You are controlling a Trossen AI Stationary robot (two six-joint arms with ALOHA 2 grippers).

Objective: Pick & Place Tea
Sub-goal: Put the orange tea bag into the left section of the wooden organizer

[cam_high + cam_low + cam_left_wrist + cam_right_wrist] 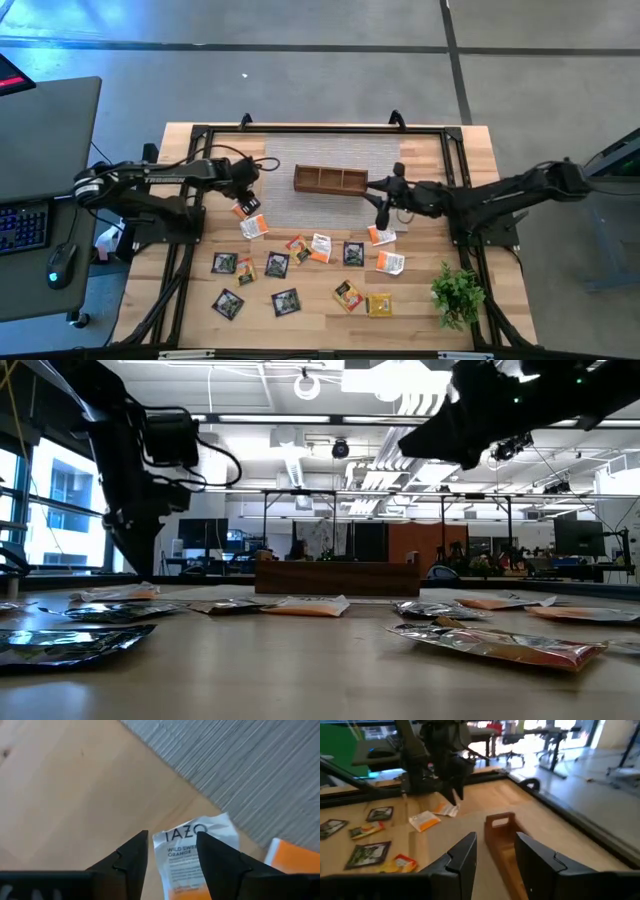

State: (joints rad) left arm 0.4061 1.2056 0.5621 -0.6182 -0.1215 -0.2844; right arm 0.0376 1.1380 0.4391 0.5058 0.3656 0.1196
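Several small tea sachets lie flat on the near half of the table: white-and-orange ones [320, 246], dark grey-green ones [276, 264] and yellow ones [347, 295]. My left gripper [243, 199] is open and points down over a white-and-orange sachet [192, 855] at the edge of the grey mat. Its fingers stand on either side of the sachet, and I see no touch. My right gripper [495, 855] is open and empty. It hovers above the right end of the brown wooden tray [501, 832], which rests on the mat [330, 180].
A second white-and-orange sachet [254, 226] lies just near-side of the left gripper. A small green plant [458, 295] stands at the near right corner. Black rails [320, 130] frame the tabletop. Beside the table's left edge is a desk with a keyboard and mouse [60, 262].
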